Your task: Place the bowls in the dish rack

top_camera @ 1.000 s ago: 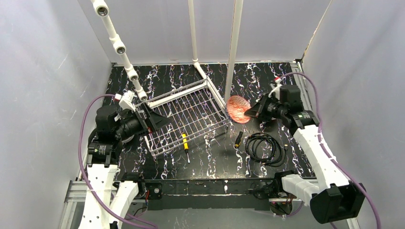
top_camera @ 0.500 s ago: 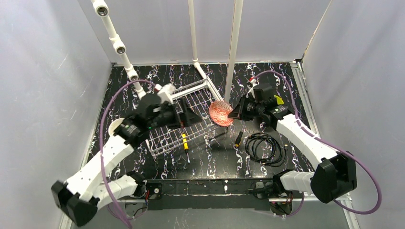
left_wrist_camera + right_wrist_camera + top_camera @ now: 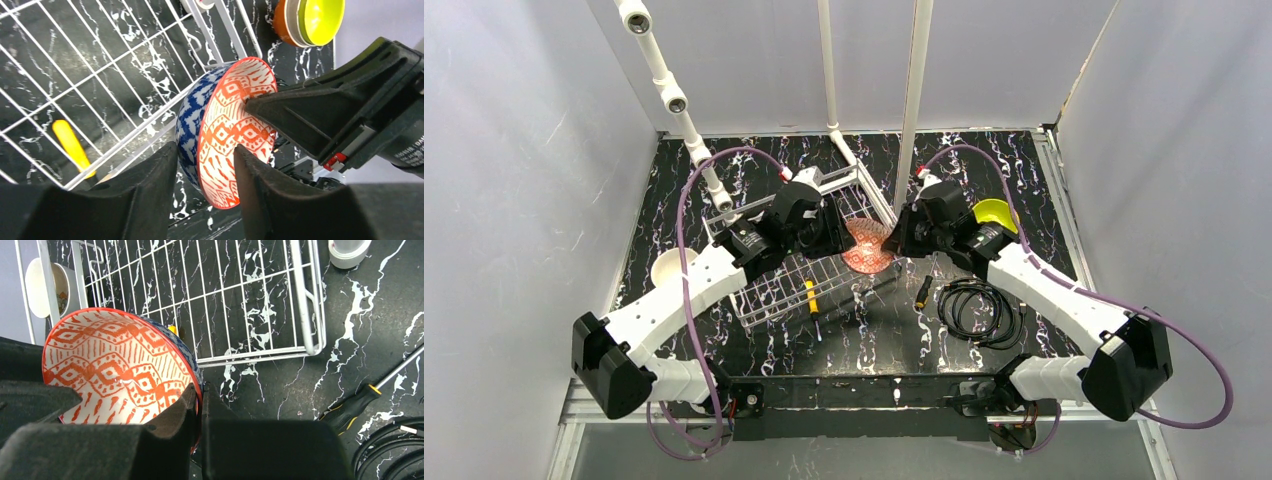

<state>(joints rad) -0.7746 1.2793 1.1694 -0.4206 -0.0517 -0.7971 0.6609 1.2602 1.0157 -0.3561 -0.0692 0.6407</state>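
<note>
A bowl, blue-white patterned outside and red patterned inside, hangs tilted on edge over the right corner of the dish rack. My right gripper is shut on its rim. From the other side my left gripper straddles the bowl, one finger against the blue outside and the other against the red inside. A yellow-green bowl stacked in an orange bowl sits at the right. A white bowl stands left of the rack.
A yellow-handled screwdriver lies on the table, partly under the rack. A black-and-yellow screwdriver and a coil of black cable lie right of the rack. White pipes rise behind it, with a tape roll nearby.
Both arms have swung in toward the middle. The right one carried the patterned bowl left to the rack's corner, and the left gripper's jaws have closed in round the bowl's wall.
</note>
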